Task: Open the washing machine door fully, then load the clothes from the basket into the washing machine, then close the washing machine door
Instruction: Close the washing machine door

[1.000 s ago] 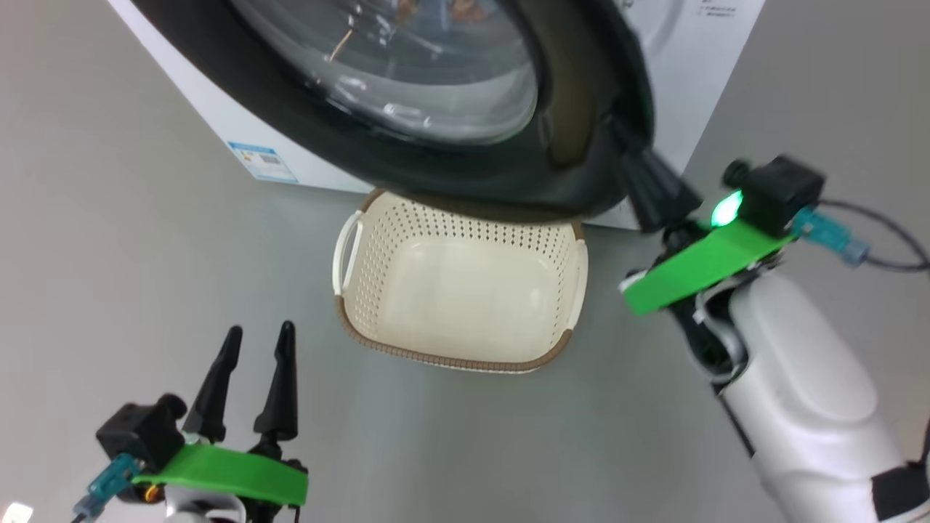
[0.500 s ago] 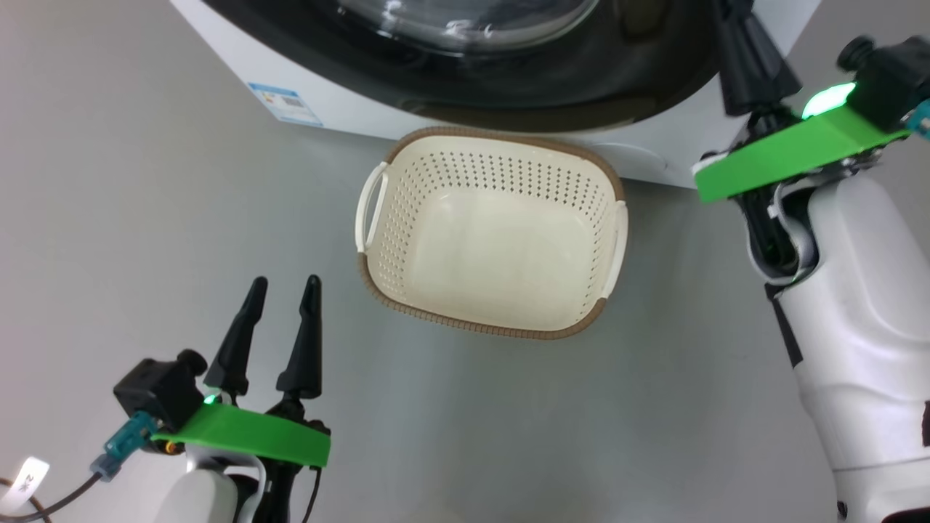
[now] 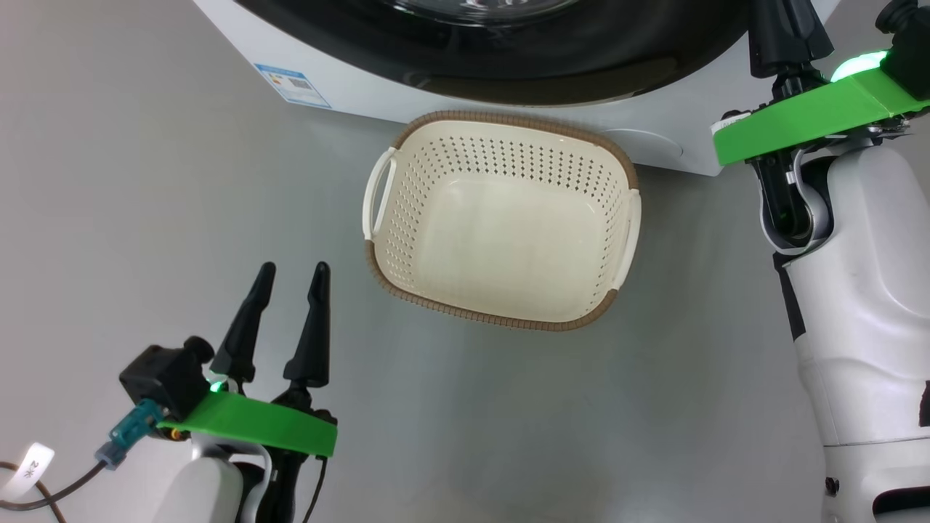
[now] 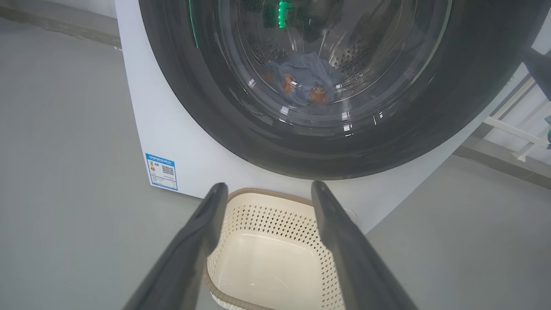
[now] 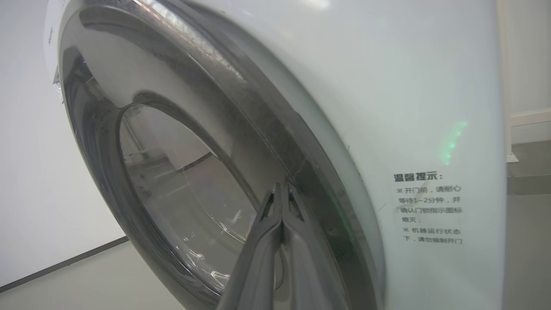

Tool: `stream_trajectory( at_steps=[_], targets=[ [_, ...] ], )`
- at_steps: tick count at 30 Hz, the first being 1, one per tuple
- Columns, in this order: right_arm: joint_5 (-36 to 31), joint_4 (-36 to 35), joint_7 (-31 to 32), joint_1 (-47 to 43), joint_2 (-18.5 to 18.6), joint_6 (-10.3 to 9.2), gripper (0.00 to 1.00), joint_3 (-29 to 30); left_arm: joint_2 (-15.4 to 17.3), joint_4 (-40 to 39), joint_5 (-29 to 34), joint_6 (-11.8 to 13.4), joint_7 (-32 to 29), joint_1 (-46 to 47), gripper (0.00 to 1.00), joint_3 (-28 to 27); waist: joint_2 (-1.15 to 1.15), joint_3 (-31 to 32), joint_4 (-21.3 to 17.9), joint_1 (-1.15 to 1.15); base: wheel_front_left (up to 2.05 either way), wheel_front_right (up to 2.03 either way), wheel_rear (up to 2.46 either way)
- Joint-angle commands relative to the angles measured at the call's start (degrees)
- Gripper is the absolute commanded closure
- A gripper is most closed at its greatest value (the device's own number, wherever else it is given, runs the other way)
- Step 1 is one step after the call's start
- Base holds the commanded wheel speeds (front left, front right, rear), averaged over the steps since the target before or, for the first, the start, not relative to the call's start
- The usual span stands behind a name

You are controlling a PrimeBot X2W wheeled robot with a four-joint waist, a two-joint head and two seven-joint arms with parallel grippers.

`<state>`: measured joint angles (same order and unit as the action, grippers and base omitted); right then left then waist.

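Note:
The basket (image 3: 508, 319) stands empty on the floor, just in front of the washing machine (image 3: 349, 80). The washing machine door (image 4: 206, 107) lies flat against the machine's front. Behind its glass, the blue clothes (image 4: 301, 82) with orange prints lie in the drum. My right gripper (image 5: 282, 186) is shut on nothing, its tips against the door's black rim (image 5: 267, 112) near the right edge. The right gripper's fingers (image 3: 788, 36) run off the top of the head view. Low at the left, my left gripper (image 3: 293, 269) stands open and empty, a short way from the basket's near left corner.
A blue label (image 3: 293, 85) marks the machine's lower left corner, and a round cover (image 3: 643, 142) sits at its lower right. Printed text (image 5: 430, 209) is on the white front beside the door. Grey floor (image 3: 145, 181) surrounds the basket. A cable (image 3: 43, 497) trails from my left wrist.
The door, ajar over the basket a second ago, has swung flat against the machine with my shut right gripper following it. The head camera has shifted. The left gripper has stayed open in place.

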<state>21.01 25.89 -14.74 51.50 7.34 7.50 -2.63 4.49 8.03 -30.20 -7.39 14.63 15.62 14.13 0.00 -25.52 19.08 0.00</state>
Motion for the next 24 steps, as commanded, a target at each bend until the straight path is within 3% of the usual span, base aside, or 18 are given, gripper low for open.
stream_trajectory(
  at_steps=[1, 15, 17, 19, 21, 24],
  targets=[
    [-0.6, -1.1, -0.3, 1.6, -1.2, -0.01, 1.00, 0.0, 1.4, -1.2, -0.5, -0.1, 0.4, 1.1, 0.00, -1.8, 0.00, 0.1, -0.1, 0.00, 0.00, 0.00, 0.00],
    [0.3, -0.8, -0.3, -3.6, -1.7, -0.01, 1.00, -4.5, 2.7, 0.1, 0.1, -0.1, 0.4, 0.6, 0.00, -1.7, 0.00, 2.6, -2.1, 0.00, 0.00, 0.00, 0.00],
    [0.6, -0.9, -0.3, -5.1, -1.5, -0.01, 0.84, -5.4, 3.0, 0.5, 0.3, -0.1, 0.4, 0.3, 0.00, -2.0, 0.00, 3.2, -2.6, 0.00, 0.00, 0.00, 0.00],
    [0.9, -1.0, -0.3, -6.6, -1.3, -0.01, 0.52, -6.2, 3.3, 0.9, 0.5, -0.1, 0.4, 0.1, 0.00, -2.2, 0.00, 4.0, -3.2, 0.00, 0.00, 0.00, 0.00],
    [1.2, -1.3, -0.3, -8.4, -1.1, -0.01, 0.00, -6.7, 3.7, 1.3, 0.7, -0.1, 0.4, -0.3, 0.00, -2.5, 0.00, 4.8, -3.8, 0.00, 0.00, 0.00, 0.00],
    [1.5, -1.5, -0.3, -11.2, -1.0, -0.01, 0.00, -7.3, 4.5, 1.7, 1.1, -0.1, 0.4, -0.8, 0.00, -2.9, 0.00, 6.2, -4.9, 0.00, 0.00, 0.00, 0.00]
  ],
)
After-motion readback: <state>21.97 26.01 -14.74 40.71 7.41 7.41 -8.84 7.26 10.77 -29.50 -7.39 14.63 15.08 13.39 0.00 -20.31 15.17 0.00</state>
